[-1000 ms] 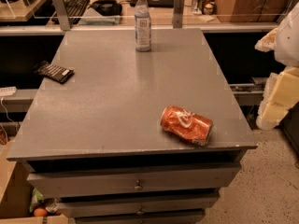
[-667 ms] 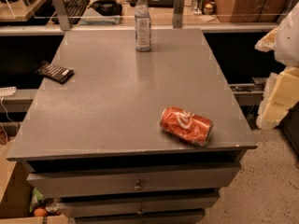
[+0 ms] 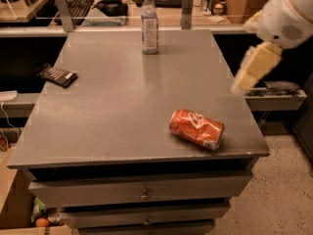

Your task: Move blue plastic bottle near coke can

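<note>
Gripper has moved in over the table: blue plastic bottle [image 3: 149, 23] stands well beyond the coke can [image 3: 196, 129]; gripper [image 3: 254, 70] hovers up-right of the can, grip state unclear.

Arm [image 3: 288, 16]: rounded white shell, smooth, with a thin tan band across its upper part and a small round patch of fine perforations on the lower face.

Gripper [image 3: 252, 72]: upper right of the view, just below-left of that shell; pale cream-yellow, elongated, blocky. Its outline is blurred and it appears unmarked.

A dark flat object [image 3: 56, 75] lies left on the grey table [image 3: 117, 116]
</note>
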Action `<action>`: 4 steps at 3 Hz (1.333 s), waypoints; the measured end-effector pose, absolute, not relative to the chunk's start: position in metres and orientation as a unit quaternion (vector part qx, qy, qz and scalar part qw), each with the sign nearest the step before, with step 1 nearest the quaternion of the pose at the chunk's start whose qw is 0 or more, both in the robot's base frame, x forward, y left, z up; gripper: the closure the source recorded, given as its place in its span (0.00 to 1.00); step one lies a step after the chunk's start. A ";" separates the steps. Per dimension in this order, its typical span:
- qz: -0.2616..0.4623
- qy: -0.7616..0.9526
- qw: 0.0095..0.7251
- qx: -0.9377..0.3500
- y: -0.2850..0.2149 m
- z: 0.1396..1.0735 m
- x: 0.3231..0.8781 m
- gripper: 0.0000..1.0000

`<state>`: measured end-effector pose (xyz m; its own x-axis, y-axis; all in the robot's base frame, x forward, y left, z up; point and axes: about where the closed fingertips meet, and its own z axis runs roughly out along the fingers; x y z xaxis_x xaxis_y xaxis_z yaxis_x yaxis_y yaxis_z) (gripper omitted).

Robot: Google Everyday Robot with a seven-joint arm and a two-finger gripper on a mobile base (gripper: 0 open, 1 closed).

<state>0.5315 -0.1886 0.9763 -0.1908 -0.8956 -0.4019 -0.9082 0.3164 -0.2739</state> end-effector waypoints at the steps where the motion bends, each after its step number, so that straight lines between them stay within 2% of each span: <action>1: 0.037 0.758 0.331 -0.561 -0.151 0.995 0.603 0.00; 2: 0.069 0.743 0.400 -0.532 -0.105 1.012 0.656 0.00; 3: 0.112 0.728 0.441 -0.513 -0.063 1.020 0.684 0.00; 4: 0.112 0.728 0.441 -0.513 -0.063 1.020 0.684 0.00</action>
